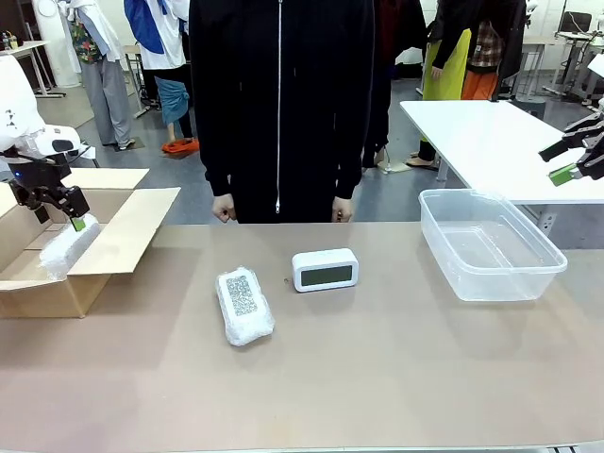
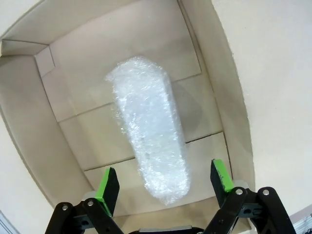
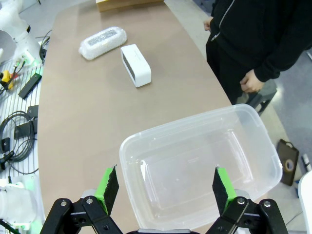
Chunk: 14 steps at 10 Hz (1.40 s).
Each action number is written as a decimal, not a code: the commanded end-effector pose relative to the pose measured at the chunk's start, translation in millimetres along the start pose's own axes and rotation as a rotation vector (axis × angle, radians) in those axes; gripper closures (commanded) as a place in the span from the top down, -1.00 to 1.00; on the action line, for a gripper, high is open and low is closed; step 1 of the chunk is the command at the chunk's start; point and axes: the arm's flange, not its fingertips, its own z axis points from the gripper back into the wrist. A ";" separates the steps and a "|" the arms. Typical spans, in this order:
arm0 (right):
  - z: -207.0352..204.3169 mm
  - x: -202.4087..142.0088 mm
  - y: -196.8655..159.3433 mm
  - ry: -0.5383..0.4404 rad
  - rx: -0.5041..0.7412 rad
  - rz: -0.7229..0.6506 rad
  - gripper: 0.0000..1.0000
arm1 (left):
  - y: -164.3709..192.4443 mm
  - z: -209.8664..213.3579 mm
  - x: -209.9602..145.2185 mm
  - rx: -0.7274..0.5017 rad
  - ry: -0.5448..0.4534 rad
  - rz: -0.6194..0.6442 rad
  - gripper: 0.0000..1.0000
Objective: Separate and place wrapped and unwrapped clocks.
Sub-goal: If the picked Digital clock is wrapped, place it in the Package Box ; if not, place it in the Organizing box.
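While hanging over the cardboard box [image 1: 42,294] with the left tool [image 2: 165,180] spread wide, empty, above the wrapped bundle [image 2: 148,141] lying inside, look toward 4 o'clock in the front view: second wrapped bundle [image 1: 244,305] on the surface [image 1: 396,377], long axis near 12-to-6, nearer this arm. Likely for the right tool [image 3: 165,185], likewise spread over the clear tub [image 3: 195,161]: bare clock [image 1: 325,270] at 8 o'clock, lying 9-to-3

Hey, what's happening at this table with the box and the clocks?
A robot is sorting clocks. Its left end effector hangs open over a cardboard box where one bubble-wrapped bundle lies. A second wrapped bundle and a bare white clock sit mid-table, apart. The right end effector hovers open above a clear plastic tub. A person stands at the far side, hands down.
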 end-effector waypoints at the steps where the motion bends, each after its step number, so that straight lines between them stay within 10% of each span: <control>1: -1.6 1.0 -0.4 -0.009 0.004 0.005 1.00 | 2.5 11.5 -5.3 -0.031 -0.017 -0.016 1.00; 14: -1.6 1.0 -0.4 -0.009 0.004 0.005 1.00 | -39.4 114.2 -18.0 0.033 -0.007 0.052 1.00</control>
